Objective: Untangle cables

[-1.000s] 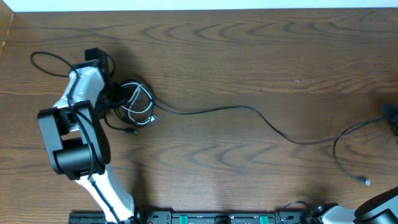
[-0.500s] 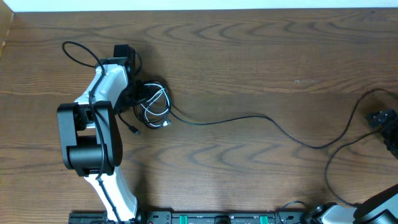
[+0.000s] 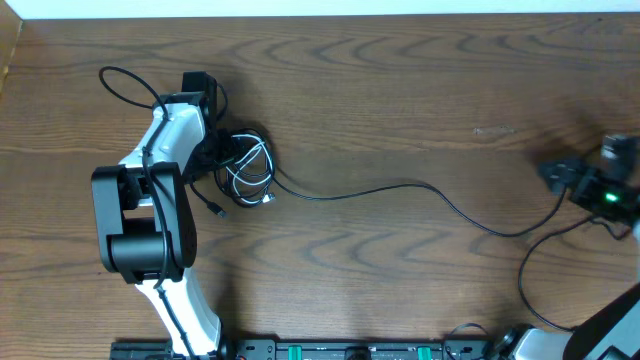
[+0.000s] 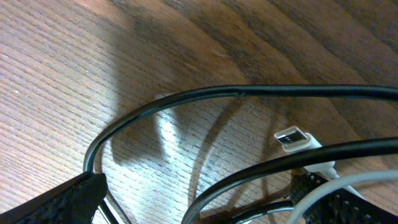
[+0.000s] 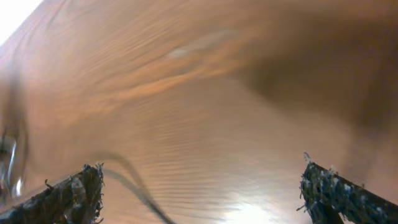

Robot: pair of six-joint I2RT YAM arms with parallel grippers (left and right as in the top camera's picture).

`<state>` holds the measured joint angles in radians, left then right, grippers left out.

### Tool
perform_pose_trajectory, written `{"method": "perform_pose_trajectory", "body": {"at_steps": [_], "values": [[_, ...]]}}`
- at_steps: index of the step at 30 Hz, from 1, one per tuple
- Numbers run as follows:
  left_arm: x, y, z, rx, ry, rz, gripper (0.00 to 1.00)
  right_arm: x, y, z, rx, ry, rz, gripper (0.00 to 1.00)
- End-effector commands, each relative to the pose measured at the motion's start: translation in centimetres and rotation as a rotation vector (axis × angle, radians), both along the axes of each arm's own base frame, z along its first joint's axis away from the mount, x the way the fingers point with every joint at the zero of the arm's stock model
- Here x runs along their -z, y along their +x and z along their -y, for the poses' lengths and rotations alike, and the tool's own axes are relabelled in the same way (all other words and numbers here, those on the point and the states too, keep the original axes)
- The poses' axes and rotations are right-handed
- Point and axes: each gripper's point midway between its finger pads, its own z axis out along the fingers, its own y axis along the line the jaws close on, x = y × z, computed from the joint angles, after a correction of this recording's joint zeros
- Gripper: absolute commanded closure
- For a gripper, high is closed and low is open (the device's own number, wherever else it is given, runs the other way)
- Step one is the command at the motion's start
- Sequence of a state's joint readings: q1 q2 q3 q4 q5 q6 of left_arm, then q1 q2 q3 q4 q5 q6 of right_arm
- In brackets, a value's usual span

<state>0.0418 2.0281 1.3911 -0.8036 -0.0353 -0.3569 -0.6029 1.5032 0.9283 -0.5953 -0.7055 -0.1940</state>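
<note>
1. The left gripper (image 4: 196, 202) stands wide open over the tangle. Its fingers (image 4: 59, 199) grip nothing, though cable strands lie on the wood between them.
2. In the left wrist view the black cable (image 4: 249, 92) arches across at 12 o'clock from the fingers. The white cable (image 4: 298, 142) shows a silver-tipped plug at 2 o'clock, near the right finger.
3. From overhead, the white cable is a small coil knotted with black loops at about 9 o'clock on the table (image 3: 400, 80).
4. The black cable (thin, glossy) leaves the knot toward 3 o'clock in a long wave and ends in a loop at 4 o'clock. A short plug end lies at 7 o'clock from the knot.
5. The right gripper (image 5: 205, 193) is also spread wide and empty. Its view is blurred, and a dark strand crosses low by one finger.
</note>
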Motion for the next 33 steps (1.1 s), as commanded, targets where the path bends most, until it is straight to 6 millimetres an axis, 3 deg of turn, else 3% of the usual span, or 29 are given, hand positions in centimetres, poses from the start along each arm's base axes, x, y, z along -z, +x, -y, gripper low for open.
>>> {"method": "perform_pose_trajectory", "body": {"at_steps": [1,4,8,14,22,33], "values": [[-0.1,0.0,0.1,0.027,-0.001,-0.001,0.0,-1.4,1.2,-5.6,-0.308,-0.091,0.137,0.01],[-0.1,0.0,0.1,0.03,-0.001,-0.002,0.0,-1.5,1.5,-10.3,-0.518,-0.146,0.201,0.01],[-0.1,0.0,0.4,0.035,-0.006,-0.004,0.0,-1.6,1.8,-15.3,-0.694,-0.194,0.267,0.01],[0.0,0.1,4.2,0.151,-0.137,0.001,0.0,-1.6,1.8,-21.8,-0.875,-0.263,0.344,0.01],[0.0,-0.2,8.1,0.269,-0.134,-0.004,0.0,0.0,1.1,-26.7,-1.008,-0.286,0.363,0.01],[0.0,-0.8,12.0,0.369,-0.135,-0.006,0.0,5.1,-2.4,-32.0,-1.19,-0.232,0.258,0.01]]}}
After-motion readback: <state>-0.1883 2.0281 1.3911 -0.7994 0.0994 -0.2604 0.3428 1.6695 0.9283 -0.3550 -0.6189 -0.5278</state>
